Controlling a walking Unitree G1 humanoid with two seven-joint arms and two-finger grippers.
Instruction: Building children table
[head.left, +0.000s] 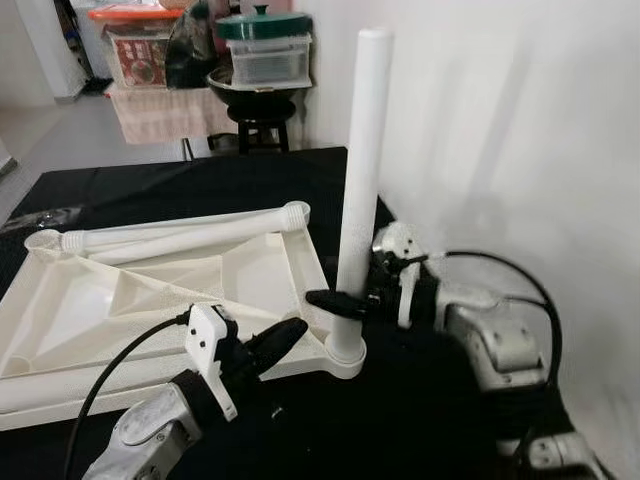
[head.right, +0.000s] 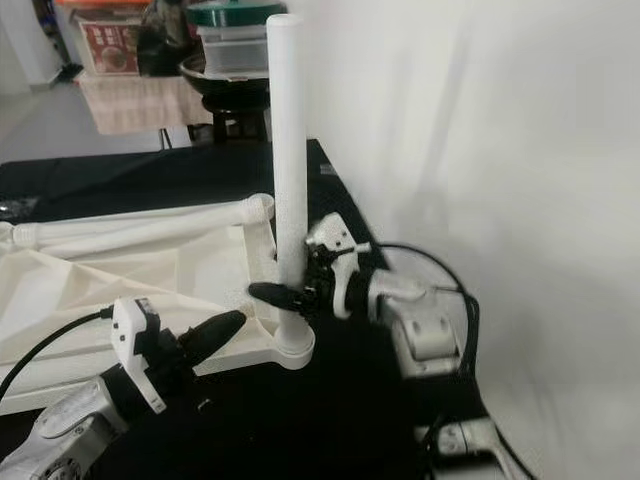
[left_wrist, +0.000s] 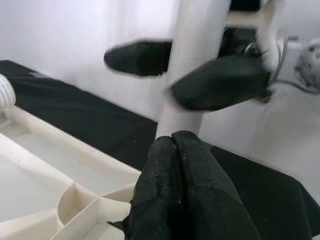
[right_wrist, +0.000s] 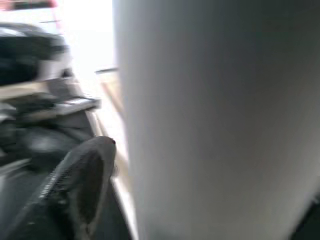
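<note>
I can't read any text, label, brand, number or sign here. The red-and-white box (head.left: 139, 55) at the back has printing on its side, but it is too small and blurred for me to make out a single word. The white leg (head.left: 360, 170), the white tabletop (head.left: 150, 300) and the containers (head.left: 265, 50) on the stool carry no lettering I can see. The right wrist view is too blurred to show any marks, and the left one shows none.
</note>
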